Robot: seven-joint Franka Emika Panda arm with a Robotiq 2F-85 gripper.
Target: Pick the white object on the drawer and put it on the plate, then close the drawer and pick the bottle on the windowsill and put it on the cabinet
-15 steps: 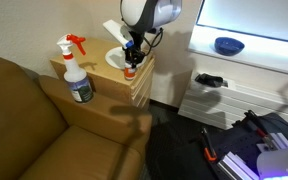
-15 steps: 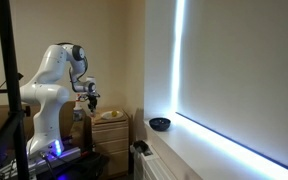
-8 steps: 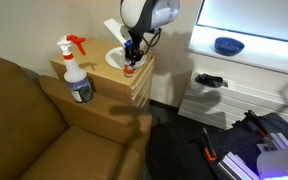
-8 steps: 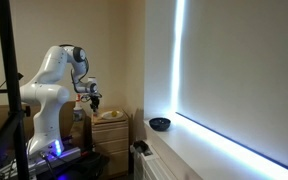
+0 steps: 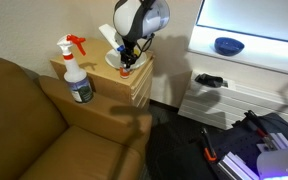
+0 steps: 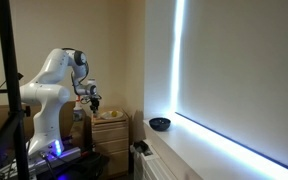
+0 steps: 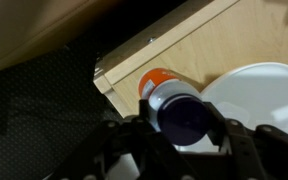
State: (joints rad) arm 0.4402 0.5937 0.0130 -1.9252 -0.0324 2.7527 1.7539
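Our arm (image 5: 139, 18) has leaned a little further in over the cabinet (image 5: 109, 88) than a second ago. On its tabletop (image 7: 239, 45) the plate (image 7: 264, 95) lies just beside the bottle (image 7: 172, 100), which has shifted with the arm and now sits near the front corner. The tool (image 7: 181, 128) is clamped on the bottle. Whether the bottle's base touches the wood, we cannot tell. We judge this to be the last step, with only lowering and letting go remaining.
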